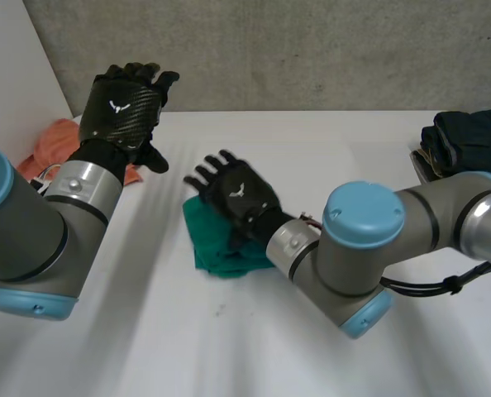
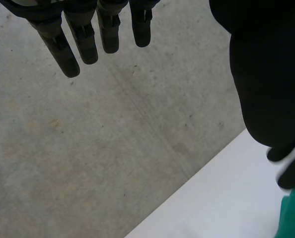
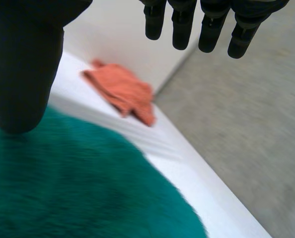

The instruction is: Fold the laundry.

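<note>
The green cloth (image 1: 215, 248) lies as a compact bundle near the middle of the tabletop (image 1: 312, 141); the right hand (image 1: 239, 197) is over its far part, fingers (image 3: 181, 27) straight and apart with the thumb out to one side, clamped on nothing; I cannot tell whether the palm presses the cloth or only hovers over it. The left hand (image 1: 123, 103) is raised well above the far left corner, fingers straight and spread, holding nothing. An orange cloth (image 1: 57, 142) lies crumpled at that corner, partly behind the left arm; a dark pile of garments (image 1: 469, 136) sits at the far right edge.

The likeliest slip is with the green bundle; the right fingertips reach past its far edge, so curling them here would probably catch only a top layer or bare tabletop, and a lift would shake the bundle loose. A sideways slide of the palm could drag and smear the whole bundle, since nothing else pins it; the left hand is too far off to help. The orange cloth lies close to the tabletop's edge; a careless sweep of the left arm might push it off. The right arm passes near the dark pile; a wide swing could topple it.
</note>
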Controlling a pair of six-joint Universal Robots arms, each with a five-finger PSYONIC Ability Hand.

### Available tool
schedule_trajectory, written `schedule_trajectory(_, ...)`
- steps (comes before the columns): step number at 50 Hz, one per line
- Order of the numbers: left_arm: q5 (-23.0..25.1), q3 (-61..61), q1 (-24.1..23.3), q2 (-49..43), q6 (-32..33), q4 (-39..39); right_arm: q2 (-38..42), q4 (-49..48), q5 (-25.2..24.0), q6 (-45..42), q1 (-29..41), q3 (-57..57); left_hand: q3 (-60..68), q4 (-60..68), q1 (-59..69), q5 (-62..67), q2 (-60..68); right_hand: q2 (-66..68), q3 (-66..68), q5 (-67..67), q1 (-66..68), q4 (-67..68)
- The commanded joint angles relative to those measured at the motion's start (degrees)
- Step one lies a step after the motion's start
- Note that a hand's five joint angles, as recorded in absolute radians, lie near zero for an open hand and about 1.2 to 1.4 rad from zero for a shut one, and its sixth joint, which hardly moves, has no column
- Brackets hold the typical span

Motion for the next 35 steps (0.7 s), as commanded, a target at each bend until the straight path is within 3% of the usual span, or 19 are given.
schedule_trajectory(1, 0.2, 8.8, -5.1, -10.7, -4.9, -2.6, -4.9, 9.6, 7.8, 14.8, -7.4, -2.5, -2.2, -1.6, -1.0, -2.9, -2.0, -2.5, -2.1, -2.5, -3.2, -2.3)
schedule_trajectory(7, -2.7, 15.1, -9.3, -19.1, -5.3, -12.8, 2.2, 21.9, 7.2, 15.5, -7.7, -11.6, -0.3, 0.3, 0.9, -1.0, -0.1, -2.5, -2.1, -2.5, -3.2, -2.3)
schedule_trajectory(11, -11.6, 17.7, -10.3, -24.2, -5.5, -20.4, 7.0, 26.8, 5.3, 15.8, -8.2, -16.5, 0.7, 1.3, 2.0, 0.0, 0.9, -2.1, -1.7, -2.1, -2.8, -1.8)
schedule_trajectory(16, -17.0, 19.0, -11.5, -27.2, -5.0, -23.0, 11.7, 30.5, 4.2, 15.9, -8.5, -20.3, 0.4, 0.9, 1.6, -0.3, 0.5, -1.2, -0.9, -1.3, -1.9, -1.0)
schedule_trajectory(22, -17.1, 19.2, -11.3, -27.8, -4.1, -24.1, 14.0, 34.1, 4.9, 15.0, -9.3, -23.7, 0.7, 1.3, 2.0, 0.0, 0.9, 0.3, 0.6, 0.2, -0.4, 0.5)
schedule_trajectory(27, -16.7, 19.6, -10.4, -27.0, -2.7, -24.5, 10.2, 33.7, 7.1, 11.7, -9.1, -23.0, -0.1, 0.4, 1.1, -0.8, 0.0, 3.3, 3.7, 3.3, 2.6, 3.5)
schedule_trajectory(31, -13.4, 20.0, -9.5, -23.1, -2.3, -24.0, 5.4, 31.0, 7.9, 5.2, -8.2, -19.2, -0.4, 0.1, 0.8, -1.1, -0.3, 3.1, 3.5, 3.1, 2.5, 3.4)
schedule_trajectory(35, -4.2, 21.8, -8.9, -17.8, -2.7, -23.3, 0.5, 23.0, 8.3, -1.9, -7.0, -11.2, -0.8, -0.2, 0.4, -1.5, -0.6, 3.1, 3.5, 3.1, 2.5, 3.4)
